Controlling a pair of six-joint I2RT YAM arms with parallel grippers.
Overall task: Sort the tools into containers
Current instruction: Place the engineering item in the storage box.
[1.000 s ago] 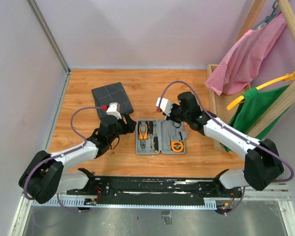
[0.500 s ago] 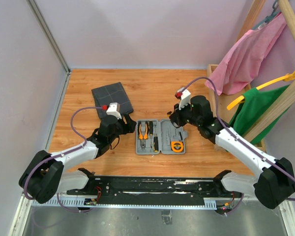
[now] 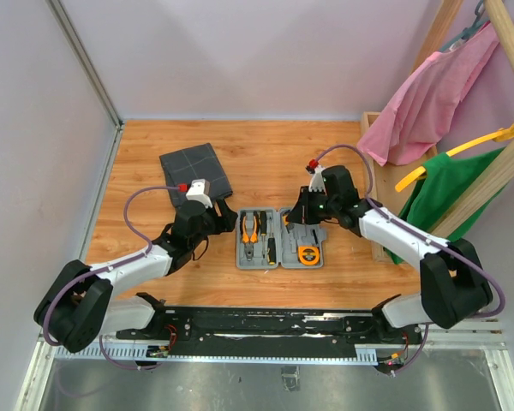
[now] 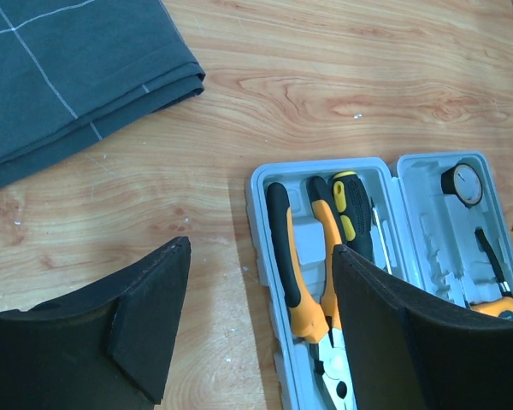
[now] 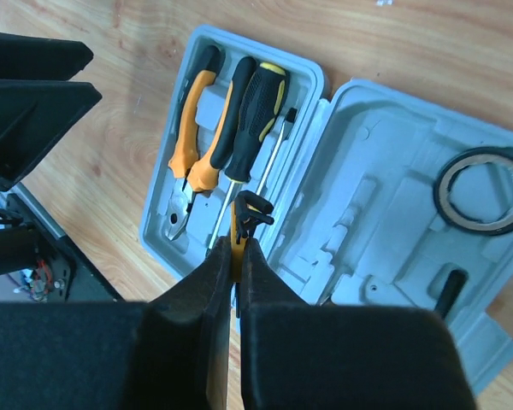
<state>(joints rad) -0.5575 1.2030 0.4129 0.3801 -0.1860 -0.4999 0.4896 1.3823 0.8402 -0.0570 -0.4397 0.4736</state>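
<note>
On the wood table, lilac walls around, left pincer gapes, right pincer clamps orange tool.

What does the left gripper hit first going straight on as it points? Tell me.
Most likely the left rim of the grey case, beside the pliers: the open left gripper straddles that edge. Depth is unclear, so it could land on the bare table just left of it.

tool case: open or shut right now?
Open. Both halves of the case lie spread flat, moulded insides up: pliers in one half, tape ring in the other.
</note>
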